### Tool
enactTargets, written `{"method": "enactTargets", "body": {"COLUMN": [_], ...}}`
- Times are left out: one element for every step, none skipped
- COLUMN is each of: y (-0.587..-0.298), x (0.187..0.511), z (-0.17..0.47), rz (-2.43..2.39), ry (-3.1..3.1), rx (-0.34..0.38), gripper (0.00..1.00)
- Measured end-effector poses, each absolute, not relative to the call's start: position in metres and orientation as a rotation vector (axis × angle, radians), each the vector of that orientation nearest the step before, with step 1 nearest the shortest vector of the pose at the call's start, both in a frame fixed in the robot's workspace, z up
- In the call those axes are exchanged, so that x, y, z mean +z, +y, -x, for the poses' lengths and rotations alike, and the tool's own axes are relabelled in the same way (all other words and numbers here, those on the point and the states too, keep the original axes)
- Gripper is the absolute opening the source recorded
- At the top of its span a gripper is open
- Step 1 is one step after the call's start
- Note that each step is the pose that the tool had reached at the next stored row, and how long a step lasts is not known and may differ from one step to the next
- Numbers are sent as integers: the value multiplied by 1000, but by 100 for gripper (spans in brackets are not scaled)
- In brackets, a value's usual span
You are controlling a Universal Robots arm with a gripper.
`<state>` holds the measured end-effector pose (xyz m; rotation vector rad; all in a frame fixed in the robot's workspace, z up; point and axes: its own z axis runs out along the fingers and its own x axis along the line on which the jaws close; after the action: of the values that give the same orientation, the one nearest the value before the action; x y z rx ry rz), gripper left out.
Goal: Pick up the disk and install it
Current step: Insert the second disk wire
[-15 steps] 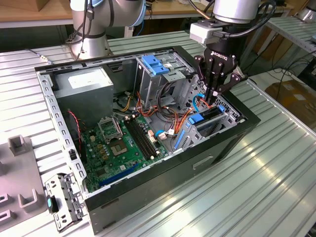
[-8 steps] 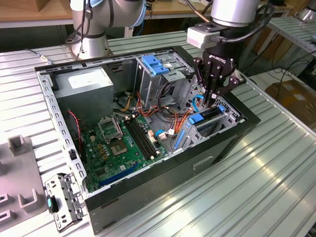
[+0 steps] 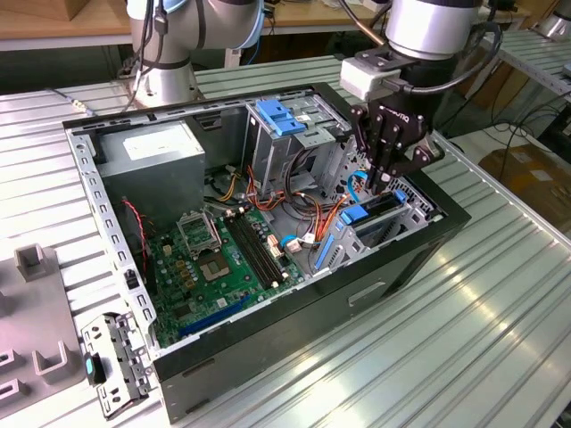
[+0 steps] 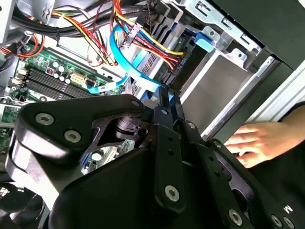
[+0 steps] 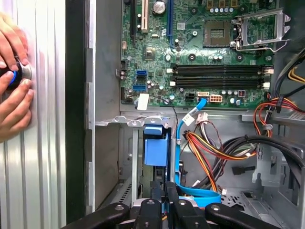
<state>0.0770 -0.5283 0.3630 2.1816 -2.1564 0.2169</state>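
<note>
The disk stands on edge in the drive bay at the corner of the open computer case, on the exterior view's right, with blue rails along its sides. In the first wrist view the disk appears edge-on, with its blue plastic end toward the camera. My gripper is down at its upper edge, fingers closed on it and holding it. The closed fingertips also show in both wrist views, next to a blue data cable.
Inside the case lie a green motherboard, a grey power supply, a metal drive cage with a blue latch and loose coloured cables. A person's hand rests on the table beside the case. A metal bracket lies outside it.
</note>
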Motion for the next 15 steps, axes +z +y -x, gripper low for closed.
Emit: {"method": "enactTargets", "body": {"y": [-530,-533,-534,-535,-537,-538,-540,-541,-542,-543,-544,-545,-545,-546,-546], "x": [362,361,361,360,360,360,359,358,358,357,357,356,356,356,355], "z": [-77,-77,-77,-76,-76,-76,-76,-76,-76,-76,-75,-75,-75,-75,-75], "rz": [-2186,-2189,-2192,-2195,-2198,-2201,-2204,-2207,-2211,-2213,-2217,-2220,-2223,-2227,-2231], "ry": [-2161,-2165,-2168,-2172,-2176,-2179,-2183,-2186,-2191,-2193,-2197,-2201,-2205,-2209,-2215], "rx": [214,211,209,205,202,199,195,191,186,183,179,175,170,164,155], "gripper": [16,16,16,16,16,16,16,16,16,16,16,16,16,16,16]}}
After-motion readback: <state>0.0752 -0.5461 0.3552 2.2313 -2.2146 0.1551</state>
